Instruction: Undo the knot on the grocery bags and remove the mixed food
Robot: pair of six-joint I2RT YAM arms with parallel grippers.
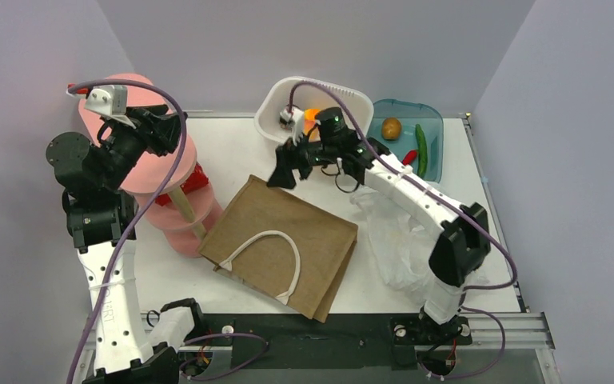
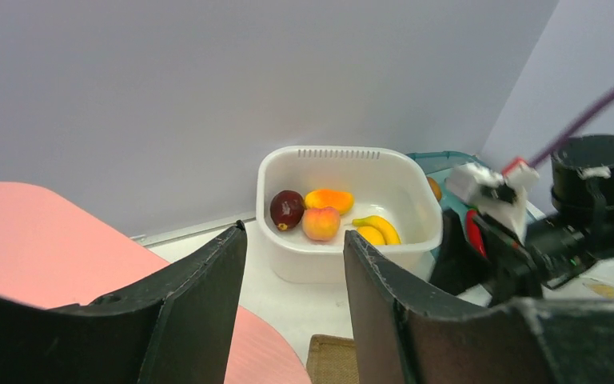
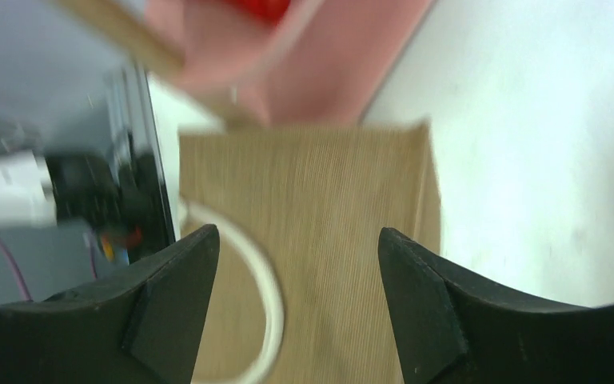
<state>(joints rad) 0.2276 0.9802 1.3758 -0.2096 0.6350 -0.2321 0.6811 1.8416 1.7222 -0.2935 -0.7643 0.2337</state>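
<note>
Nearest the arm bases, a soft brown woven tote bag [image 1: 320, 240] lies flat in the middle of the worktop [image 1: 232, 144]. It looks to be part of the job. To its right, partly under the right arm, the thin crinkly translucent white plastic grocery bag [image 1: 396, 240] sits slumped and slack on the worktop. I cannot tell whether it is knotted, and nothing shows inside it. Further in, the right claw [image 3: 297, 236] hovers over the tote bag's far corner, jaws spread with nothing between them. The left claw [image 2: 294, 234] is raised at the left above a tall pink rounded object [image 1: 160, 188], jaws parted and empty. I judge it is held high to leave the middle free for the right arm. At the far edge, a white plastic tub [image 1: 344, 92] holds a round peach-coloured fruit [image 2: 320, 223] beside bananas [image 2: 372, 230]. Next to the tub, a teal tray [image 1: 434, 128] holds the long green cucumber [image 1: 421, 148], the small red pepper [image 1: 410, 157] and a brown fruit [image 1: 392, 128]. The food is sorted by container, so I judge unloading well along.
</note>
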